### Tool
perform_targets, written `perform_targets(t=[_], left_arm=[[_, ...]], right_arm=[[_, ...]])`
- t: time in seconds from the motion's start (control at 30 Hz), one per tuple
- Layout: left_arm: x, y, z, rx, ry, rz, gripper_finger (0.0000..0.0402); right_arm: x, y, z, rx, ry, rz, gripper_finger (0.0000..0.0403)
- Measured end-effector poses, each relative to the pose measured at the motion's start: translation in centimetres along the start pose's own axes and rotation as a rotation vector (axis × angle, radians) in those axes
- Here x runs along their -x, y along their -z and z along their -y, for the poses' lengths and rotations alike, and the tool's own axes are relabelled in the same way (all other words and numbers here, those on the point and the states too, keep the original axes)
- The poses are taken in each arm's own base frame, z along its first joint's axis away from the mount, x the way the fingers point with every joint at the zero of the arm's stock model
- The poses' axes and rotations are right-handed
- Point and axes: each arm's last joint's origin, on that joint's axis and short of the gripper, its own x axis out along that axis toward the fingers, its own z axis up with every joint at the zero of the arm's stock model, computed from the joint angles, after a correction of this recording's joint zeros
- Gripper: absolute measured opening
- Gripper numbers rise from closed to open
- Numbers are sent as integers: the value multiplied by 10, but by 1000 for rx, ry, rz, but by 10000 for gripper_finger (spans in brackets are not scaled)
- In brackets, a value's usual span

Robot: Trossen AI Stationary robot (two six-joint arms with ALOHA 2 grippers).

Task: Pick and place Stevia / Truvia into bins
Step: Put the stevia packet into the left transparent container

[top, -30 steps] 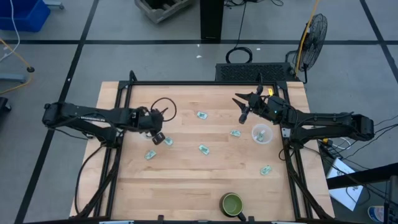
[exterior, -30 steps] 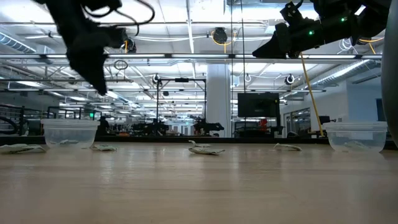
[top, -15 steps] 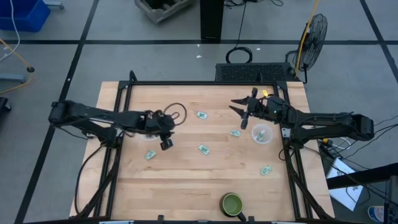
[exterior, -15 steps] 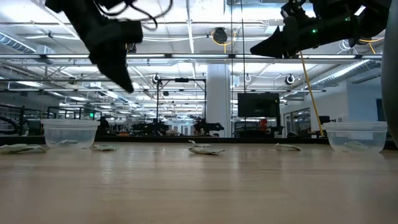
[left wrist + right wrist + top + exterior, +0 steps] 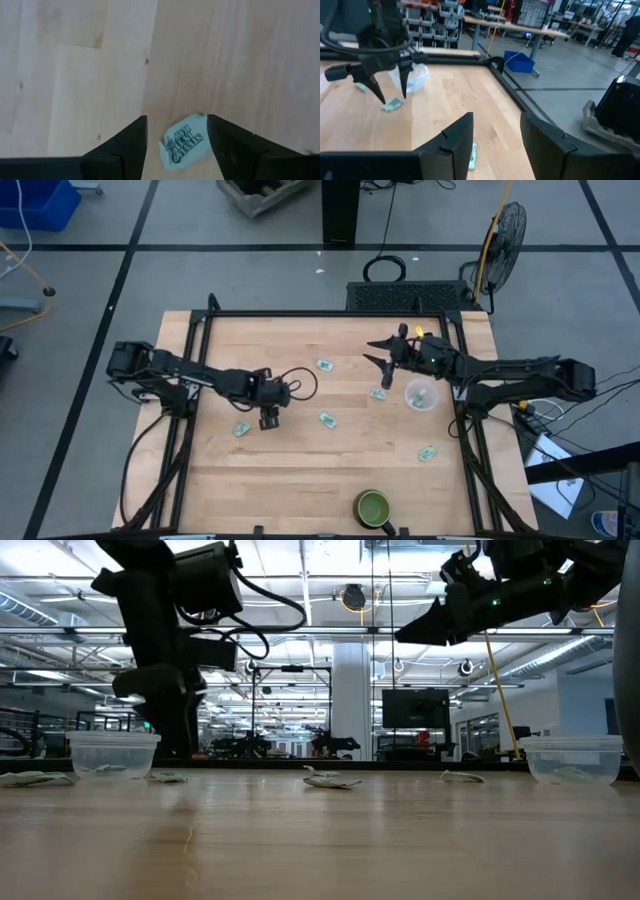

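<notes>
Several pale green Stevia / Truvia sachets lie flat on the wooden table (image 5: 300, 470), among them ones at the left (image 5: 241, 429), in the middle (image 5: 326, 419) and at the near right (image 5: 428, 452). My left gripper (image 5: 268, 420) points down, open. Its fingers stand on either side of one sachet (image 5: 183, 142) without touching it. My right gripper (image 5: 378, 352) hovers open above the table, near a sachet (image 5: 378, 392) and the right bin (image 5: 421, 394). The left bin (image 5: 412, 75) stands just left of my left gripper (image 5: 390, 92).
A green dark-rimmed bowl (image 5: 373, 506) stands at the near edge. A black frame rail (image 5: 320, 313) runs along the table's far side and down both ends. Bare wood lies between the sachets in the table's middle and near part.
My left gripper has gone toward the table's right and near edges and come down low over a sachet, tipping until its fingers point steeply down. My right gripper has shifted a little toward the table's left, staying high.
</notes>
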Motion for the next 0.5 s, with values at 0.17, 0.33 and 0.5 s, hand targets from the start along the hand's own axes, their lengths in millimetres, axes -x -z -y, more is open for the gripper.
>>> perform_targets(t=[0.17,0.33,0.5], left_arm=[[1,6,4,2,-11,-46,212],[2,6,10,-11,4,-42,211],[2,5,13,-6,17,-23,211]], right_arm=[[-2,2,0,0,2,-16,156],[-2,3,0,0,1,-17,156],[-2,3,0,0,1,-17,155]])
